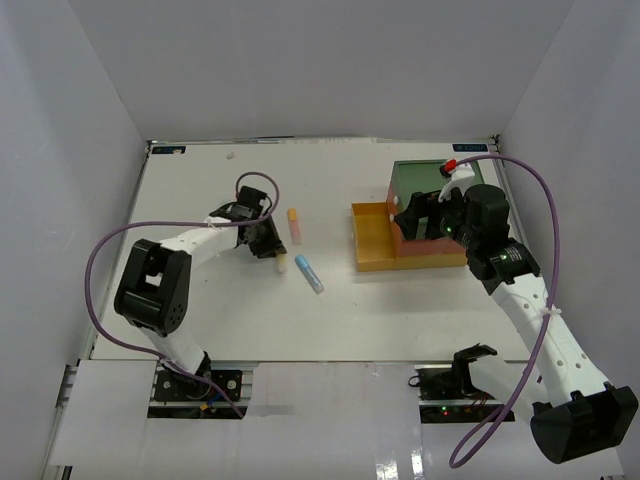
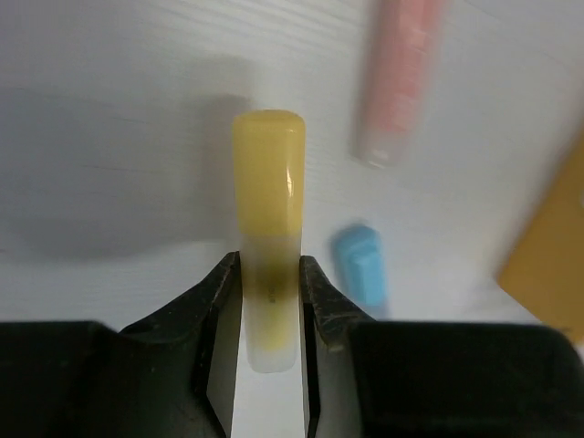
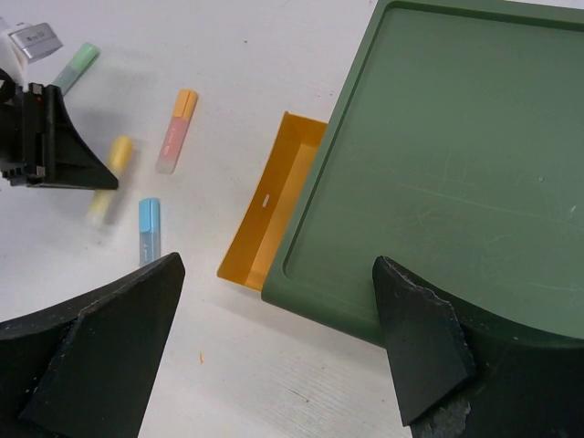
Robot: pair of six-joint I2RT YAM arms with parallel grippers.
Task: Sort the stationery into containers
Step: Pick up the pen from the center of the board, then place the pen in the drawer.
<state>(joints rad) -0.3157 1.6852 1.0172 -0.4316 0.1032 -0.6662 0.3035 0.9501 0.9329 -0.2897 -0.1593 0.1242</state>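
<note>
A yellow marker [image 2: 267,182] hangs just over the white table, and my left gripper [image 2: 271,274] is shut on its near end, one finger touching each side. From above, the same marker [image 1: 282,264] pokes out below the left gripper [image 1: 268,245]. Beside it lie a blue marker [image 1: 309,273] and an orange-and-pink marker [image 1: 294,226]. The containers stand at the right: a green top [image 1: 420,180] over a red-orange drawer [image 1: 397,238], with the yellow drawer [image 1: 372,240] pulled out to the left. My right gripper [image 3: 278,265] hangs open over the green top's [image 3: 456,164] near-left corner, holding nothing.
In the right wrist view a teal marker [image 3: 78,66] lies beyond the left gripper [image 3: 55,137]. The open yellow drawer [image 3: 274,201] sits just right of the blue marker [image 3: 149,228]. White walls enclose the table on three sides.
</note>
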